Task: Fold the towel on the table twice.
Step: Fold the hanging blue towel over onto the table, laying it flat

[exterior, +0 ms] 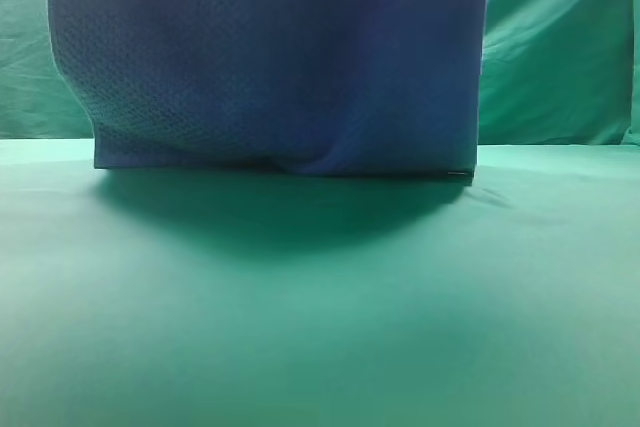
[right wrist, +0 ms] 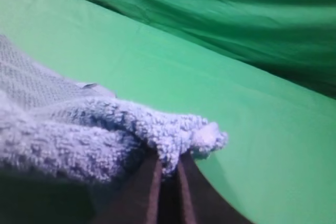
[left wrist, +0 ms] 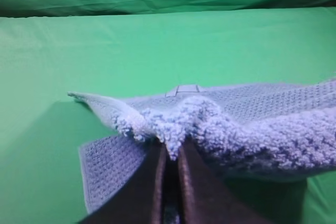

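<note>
No readable text, label or number shows anywhere

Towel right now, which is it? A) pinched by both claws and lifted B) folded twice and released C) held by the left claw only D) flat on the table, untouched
A: each wrist view shows a shut claw, left and right, pinching the towel, which hangs in the high view, lower edge at the table.
</note>
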`<move>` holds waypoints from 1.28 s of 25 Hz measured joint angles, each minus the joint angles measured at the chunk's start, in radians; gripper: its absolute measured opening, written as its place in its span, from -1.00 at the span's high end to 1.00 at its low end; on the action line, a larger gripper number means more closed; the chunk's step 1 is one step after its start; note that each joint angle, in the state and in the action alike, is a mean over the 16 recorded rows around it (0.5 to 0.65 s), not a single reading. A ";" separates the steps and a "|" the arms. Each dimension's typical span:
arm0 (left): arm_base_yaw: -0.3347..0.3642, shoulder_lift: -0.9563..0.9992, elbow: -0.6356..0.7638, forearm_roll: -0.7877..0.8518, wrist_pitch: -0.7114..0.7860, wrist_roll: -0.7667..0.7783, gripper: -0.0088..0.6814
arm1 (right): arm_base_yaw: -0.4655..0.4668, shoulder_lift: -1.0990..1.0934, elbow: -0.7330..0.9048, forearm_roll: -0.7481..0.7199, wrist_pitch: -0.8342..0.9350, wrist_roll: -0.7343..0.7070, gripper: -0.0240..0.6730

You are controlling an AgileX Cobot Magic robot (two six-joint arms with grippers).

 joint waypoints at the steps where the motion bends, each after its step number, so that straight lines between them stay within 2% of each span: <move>1: -0.008 -0.011 0.019 0.005 -0.003 -0.002 0.97 | 0.002 -0.024 0.037 0.000 -0.008 0.002 0.93; 6: -0.049 -0.089 0.167 0.033 -0.056 -0.017 0.97 | 0.010 -0.138 0.225 0.001 -0.054 0.016 0.93; 11: -0.084 -0.210 0.382 0.053 -0.161 -0.048 0.97 | 0.018 -0.238 0.376 0.004 -0.084 0.040 0.93; 19: -0.099 -0.446 0.715 0.070 -0.292 -0.096 0.97 | 0.049 -0.377 0.548 0.016 -0.084 0.081 0.93; 32: -0.102 -0.761 1.043 0.077 -0.271 -0.111 0.97 | 0.185 -0.554 0.789 0.037 -0.019 0.129 0.93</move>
